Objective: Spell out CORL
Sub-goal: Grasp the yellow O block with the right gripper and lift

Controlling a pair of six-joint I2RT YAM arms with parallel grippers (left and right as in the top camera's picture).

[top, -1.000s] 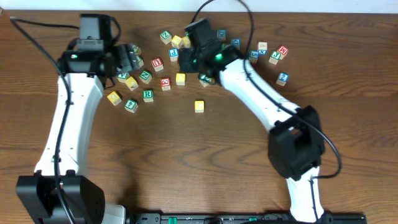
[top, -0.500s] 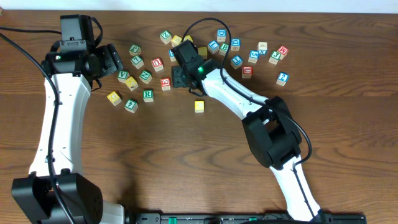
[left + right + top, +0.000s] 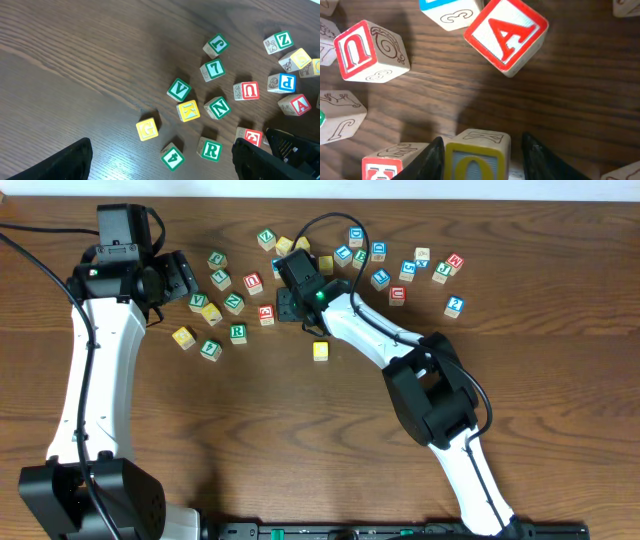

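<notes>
My right gripper is low over the block cluster. In the right wrist view its open fingers straddle a yellow O block; the left finger is against the block and a gap shows at the right finger. The arm hides the O block in the overhead view. A lone yellow block sits in front of the cluster, its letter unreadable. A green R block lies at the left and also shows in the left wrist view. My left gripper is open, empty and above the table.
A red A block and a red U block lie just beyond the O block. Several more letter and number blocks are scattered along the back. Green 4, yellow K and green N blocks lie near the R.
Over the last second my right gripper came down onto the yellow O block, and my left arm drew back to the left. Little has moved in the last half second.
</notes>
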